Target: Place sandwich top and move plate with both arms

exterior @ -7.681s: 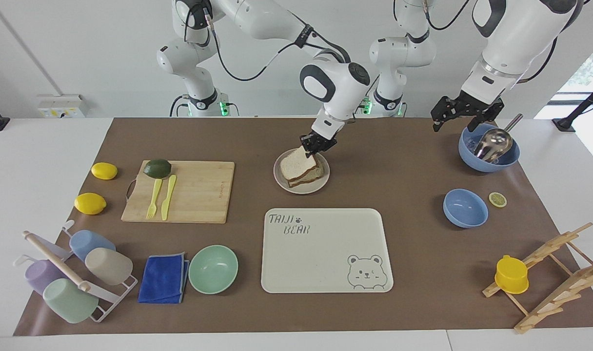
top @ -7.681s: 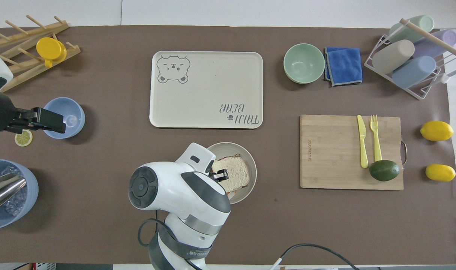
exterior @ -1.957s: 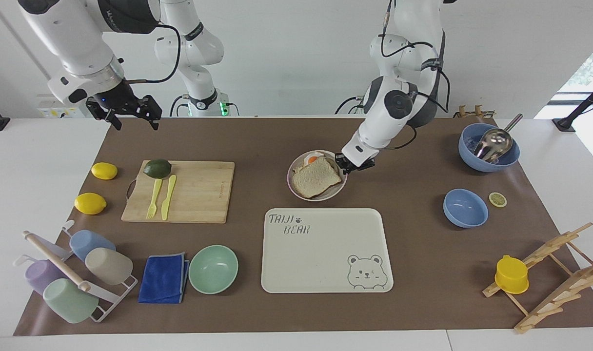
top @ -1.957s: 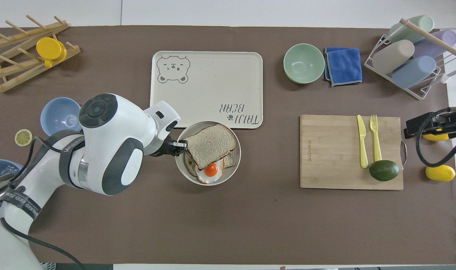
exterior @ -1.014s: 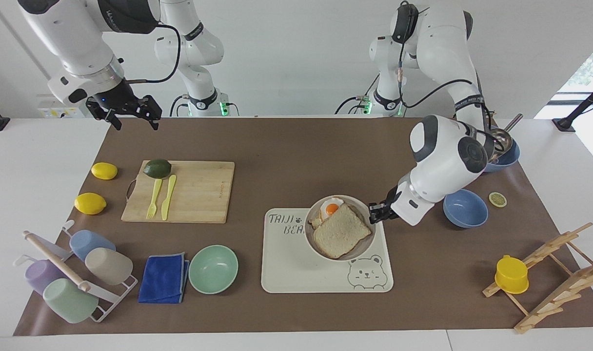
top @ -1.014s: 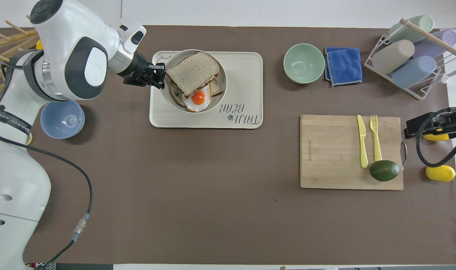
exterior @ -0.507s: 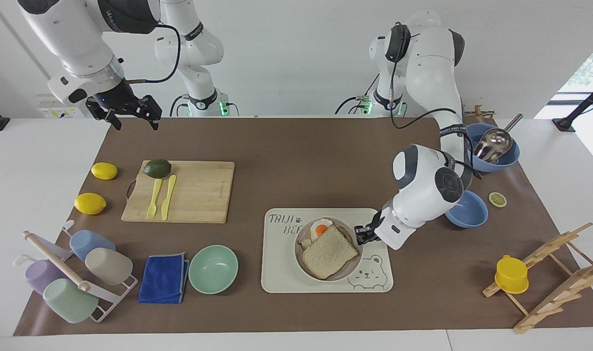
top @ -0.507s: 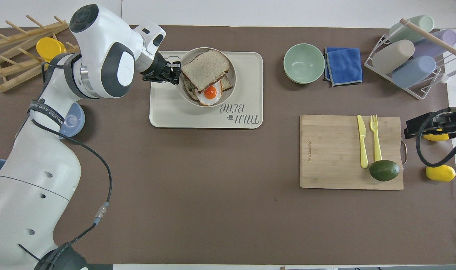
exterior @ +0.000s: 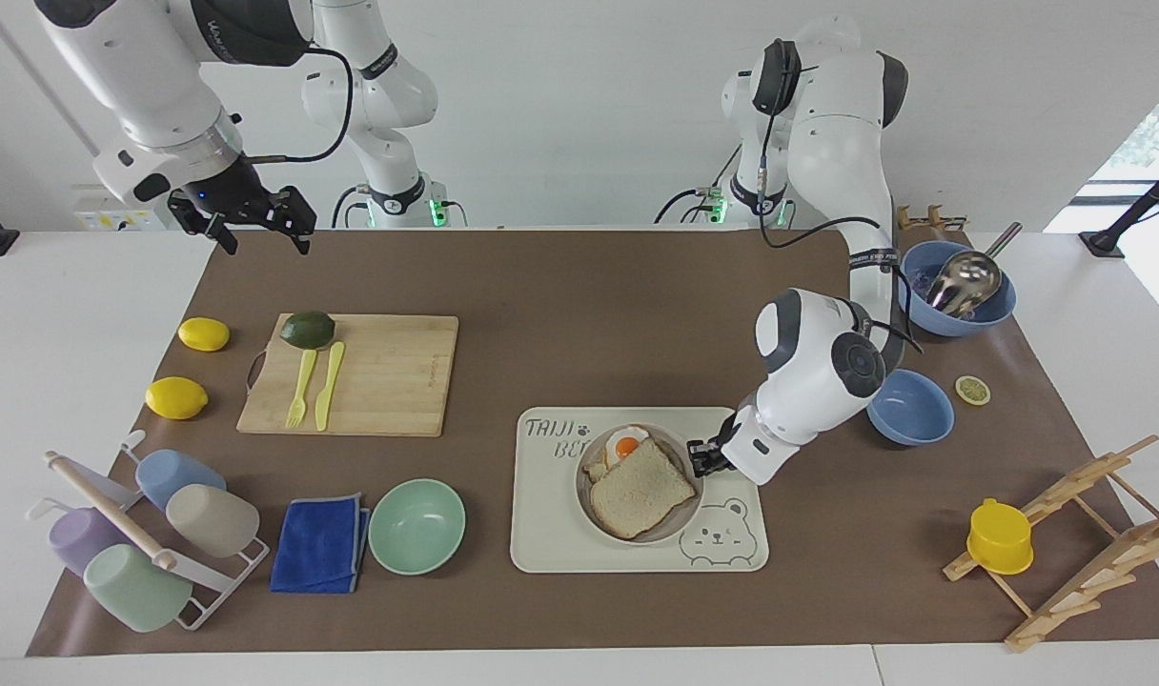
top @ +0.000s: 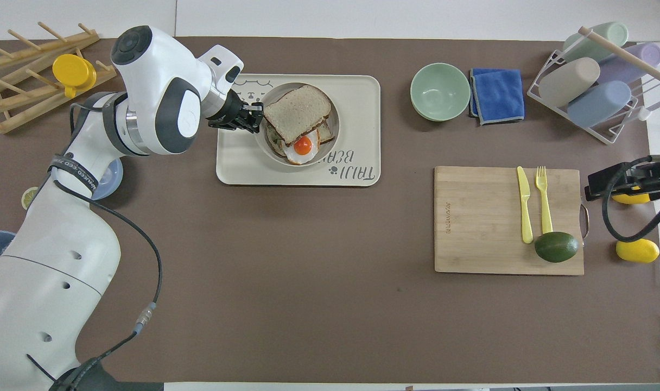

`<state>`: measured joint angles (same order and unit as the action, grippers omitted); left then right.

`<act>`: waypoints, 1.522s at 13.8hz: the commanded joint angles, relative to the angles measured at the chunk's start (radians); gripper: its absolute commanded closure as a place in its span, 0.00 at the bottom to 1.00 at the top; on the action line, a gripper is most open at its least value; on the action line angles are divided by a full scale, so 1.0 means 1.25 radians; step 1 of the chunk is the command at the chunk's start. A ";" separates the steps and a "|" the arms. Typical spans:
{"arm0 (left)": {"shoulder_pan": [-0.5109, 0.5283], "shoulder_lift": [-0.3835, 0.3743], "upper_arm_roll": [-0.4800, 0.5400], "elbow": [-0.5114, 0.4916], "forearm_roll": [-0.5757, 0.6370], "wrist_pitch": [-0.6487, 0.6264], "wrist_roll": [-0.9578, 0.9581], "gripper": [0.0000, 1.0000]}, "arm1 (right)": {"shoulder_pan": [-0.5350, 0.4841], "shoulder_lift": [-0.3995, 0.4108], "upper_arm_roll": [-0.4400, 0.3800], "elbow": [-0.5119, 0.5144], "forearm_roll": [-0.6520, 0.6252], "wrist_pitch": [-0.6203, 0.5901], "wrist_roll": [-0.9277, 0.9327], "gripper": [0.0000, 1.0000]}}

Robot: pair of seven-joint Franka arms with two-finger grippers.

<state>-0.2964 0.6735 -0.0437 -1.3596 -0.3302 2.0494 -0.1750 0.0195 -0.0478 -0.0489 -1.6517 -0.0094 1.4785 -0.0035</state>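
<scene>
Where the left arm reaches in from its end of the table, the left gripper [exterior: 701,457] sits low at the rim of the plate [exterior: 682,514], on the side toward that arm. Whether it is clamped on the rim or loose cannot be told.

The plate rests about the middle of the tray [exterior: 560,534], which lies midway along the table [exterior: 579,314], close to the edge farther from the robots. On the plate the sandwich top [exterior: 641,488] lies flat over the stack, turned askew, with a fried egg [exterior: 626,446] peeking out from under it toward the robots. Its longer axis runs roughly along the tray's long edges, a little slanted; which way the domed edge points is hard to make out.

The plate looks stiff and smooth with a shallow rim, so a pinch on the rim is the natural hold, kept level. The bread is likely light, soft and loose, and probably slides if the plate tips.

The right gripper [exterior: 241,219] waits with jaws spread, empty, over the lemons at the right arm's end of the table.
</scene>
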 commanded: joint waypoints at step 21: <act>0.032 -0.465 0.187 -0.020 0.209 -0.548 0.016 0.00 | -0.008 -0.015 0.002 -0.019 0.009 0.008 -0.013 0.00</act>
<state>-0.2372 0.1557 0.1892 -1.3130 -0.1057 1.3917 -0.1622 0.0195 -0.0478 -0.0489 -1.6517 -0.0094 1.4785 -0.0035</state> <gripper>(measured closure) 0.000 0.000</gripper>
